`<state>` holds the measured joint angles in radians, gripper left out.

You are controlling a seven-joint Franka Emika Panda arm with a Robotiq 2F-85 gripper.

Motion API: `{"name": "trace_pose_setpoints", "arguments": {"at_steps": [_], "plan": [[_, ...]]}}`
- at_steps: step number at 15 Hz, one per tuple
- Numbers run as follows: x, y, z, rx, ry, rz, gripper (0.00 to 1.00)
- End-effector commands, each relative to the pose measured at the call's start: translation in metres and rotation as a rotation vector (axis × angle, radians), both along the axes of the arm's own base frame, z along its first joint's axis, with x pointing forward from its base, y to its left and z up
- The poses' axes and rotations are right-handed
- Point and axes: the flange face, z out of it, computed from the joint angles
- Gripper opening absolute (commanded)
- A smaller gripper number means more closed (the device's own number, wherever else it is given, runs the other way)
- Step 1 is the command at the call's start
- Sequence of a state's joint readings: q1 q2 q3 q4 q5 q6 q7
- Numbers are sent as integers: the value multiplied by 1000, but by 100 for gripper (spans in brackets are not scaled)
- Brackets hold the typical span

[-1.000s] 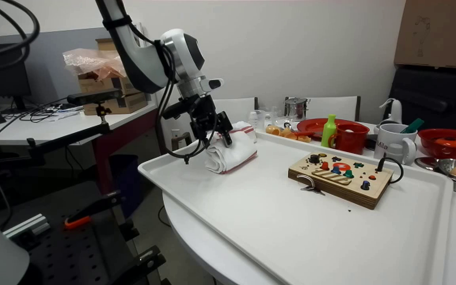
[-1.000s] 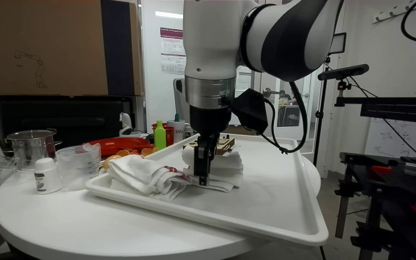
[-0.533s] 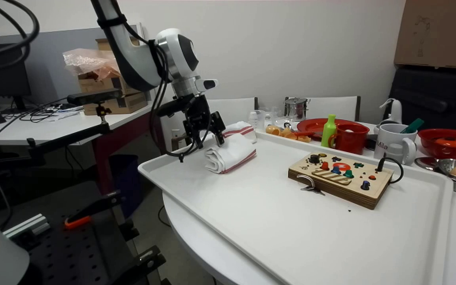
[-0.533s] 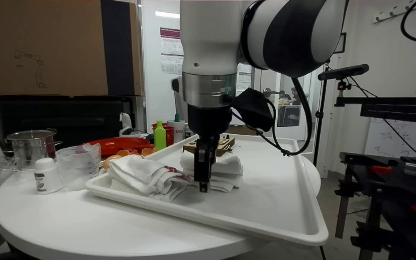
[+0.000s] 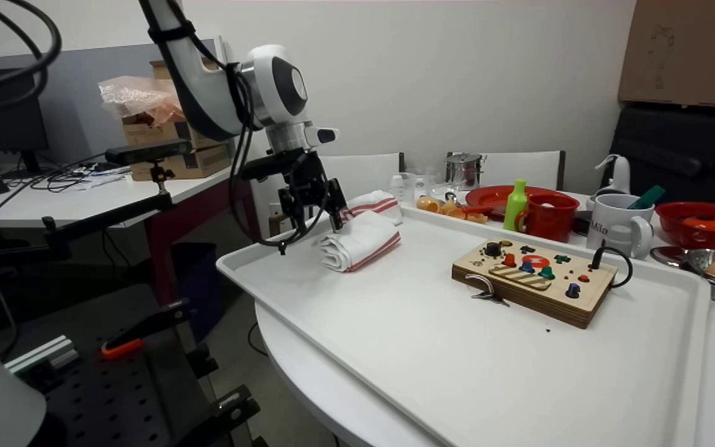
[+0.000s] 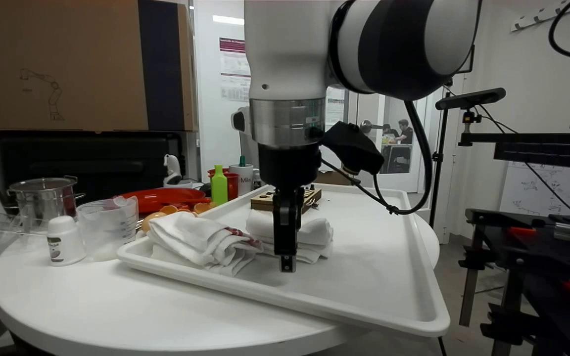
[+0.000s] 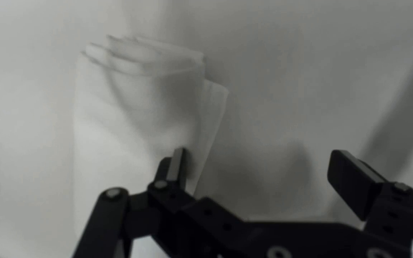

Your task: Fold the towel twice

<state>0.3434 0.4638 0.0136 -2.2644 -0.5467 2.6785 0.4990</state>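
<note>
The towel lies folded in layers on the white tray, with a red stripe along its lower edge. It also shows in an exterior view and in the wrist view. A second folded white bundle with red stripes lies beside it near the tray's edge, also in an exterior view; I cannot tell if the two are joined. My gripper, also in an exterior view, is open with nothing between its fingers. In the wrist view, one finger overlaps the towel's edge; contact is unclear.
A wooden toy board with keys sits on the tray. Beyond the tray stand a green bottle, a red mug, a white mug and a red plate. A measuring cup and a white bottle stand beside the tray.
My gripper has drawn back off the towel, leftward in one exterior view and toward the camera in another. The towel's top has settled lower and more of its red stripe shows.
</note>
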Motion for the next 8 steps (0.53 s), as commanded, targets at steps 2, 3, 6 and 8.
{"name": "trace_pose_setpoints", "arguments": {"at_steps": [2, 3, 6, 8], "plan": [[-8, 8, 10, 45, 75, 67, 100], [-8, 10, 10, 52, 88, 77, 100], [-7, 11, 13, 67, 109, 92, 100], [-2, 8, 26, 68, 69, 88, 100]]}}
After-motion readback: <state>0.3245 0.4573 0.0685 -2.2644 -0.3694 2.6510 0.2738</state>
